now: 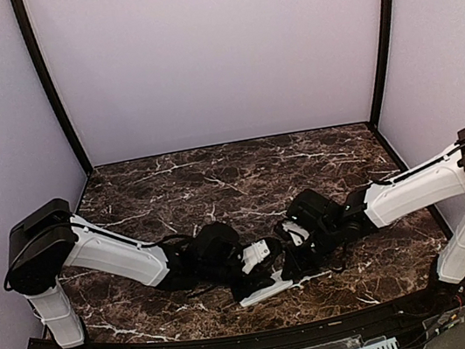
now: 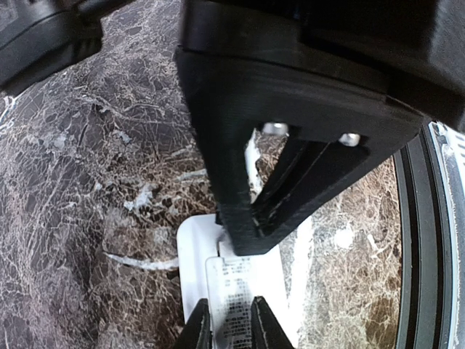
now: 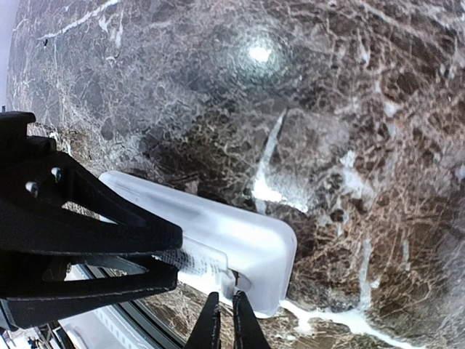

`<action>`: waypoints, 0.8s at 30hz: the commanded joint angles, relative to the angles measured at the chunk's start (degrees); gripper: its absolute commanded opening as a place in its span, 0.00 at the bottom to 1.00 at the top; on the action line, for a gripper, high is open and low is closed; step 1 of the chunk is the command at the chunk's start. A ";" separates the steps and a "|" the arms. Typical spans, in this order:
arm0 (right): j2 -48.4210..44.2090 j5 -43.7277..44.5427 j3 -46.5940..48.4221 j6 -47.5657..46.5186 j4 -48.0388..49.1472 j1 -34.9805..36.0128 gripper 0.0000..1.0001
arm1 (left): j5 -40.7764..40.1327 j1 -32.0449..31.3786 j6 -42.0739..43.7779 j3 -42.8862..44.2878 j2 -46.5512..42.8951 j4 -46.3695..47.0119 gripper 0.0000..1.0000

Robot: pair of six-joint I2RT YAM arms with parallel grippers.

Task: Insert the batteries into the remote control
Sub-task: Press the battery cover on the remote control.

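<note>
The white remote control (image 1: 264,292) lies back-up near the table's front edge, between both arms. Its flat cover (image 2: 236,280), which carries a printed label, sits on its back. My left gripper (image 2: 231,327) has its jaws slightly apart, the tips over the cover's label and gripping the cover by its sides. My right gripper (image 3: 224,323) is shut, and its tips point at the notch at the cover's end (image 3: 243,280) on the remote control (image 3: 254,233). In the top view the left gripper (image 1: 258,254) and right gripper (image 1: 292,262) almost meet above the handset. The batteries are hidden.
The dark marble table (image 1: 217,186) is walled by pale panels at the back and sides. A black rim (image 1: 241,341) runs along the front edge just in front of the remote. The right gripper's black body (image 2: 305,109) fills the top of the left wrist view.
</note>
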 commanded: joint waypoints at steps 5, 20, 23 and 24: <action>1.53 0.86 2.12 -1.52 -0.06 -0.94 0.10 | 1.10 -1.14 -0.15 -3.23 1.24 -11.41 0.18; 4.81 -2.16 -2.12 1.12 5.63 -1.01 0.00 | 1.12 -1.14 -0.24 -3.67 1.14 -11.19 0.17; 5.56 -4.09 -3.94 2.86 9.47 -0.36 0.00 | 1.20 -1.14 -0.24 -3.75 1.14 -11.06 0.17; 6.07 -4.96 -4.24 3.33 11.08 0.14 0.00 | 1.20 -1.14 -0.24 -3.76 1.14 -10.98 0.17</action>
